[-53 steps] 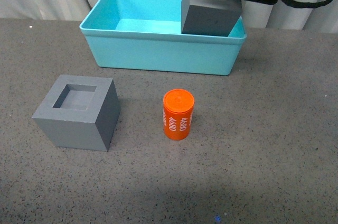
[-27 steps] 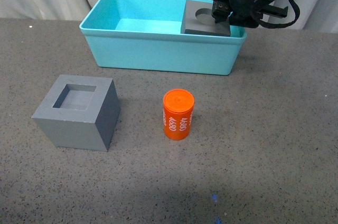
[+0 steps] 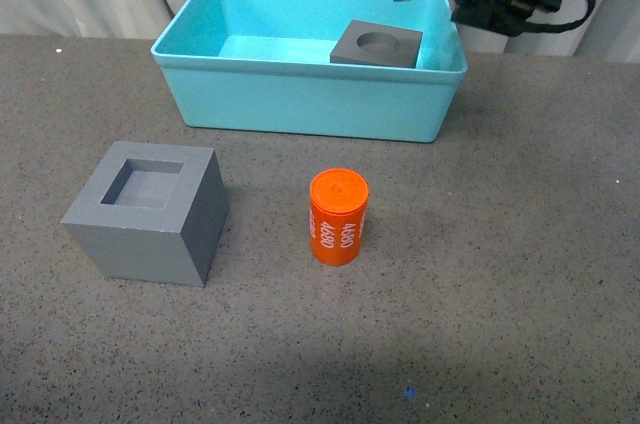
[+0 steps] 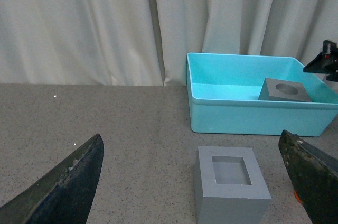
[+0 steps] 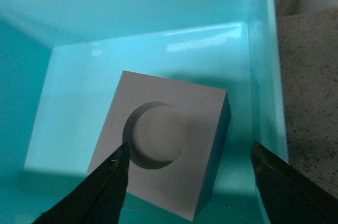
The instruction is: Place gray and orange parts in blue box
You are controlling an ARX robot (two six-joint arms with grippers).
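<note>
Round-recess gray cube inside the blue box, just released, directly below the open right hand.

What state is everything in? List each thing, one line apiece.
round-recess gray cube: inside the blue box, recess up, not gripped.
square-recess gray cube: on the table outside the blue box, recess up.
orange cylinder: upright on the table, outside the blue box.
blue box: open-topped, holding one cube.
right gripper: open, fingers spread above the round-recess gray cube.
left gripper: open, empty.
</note>
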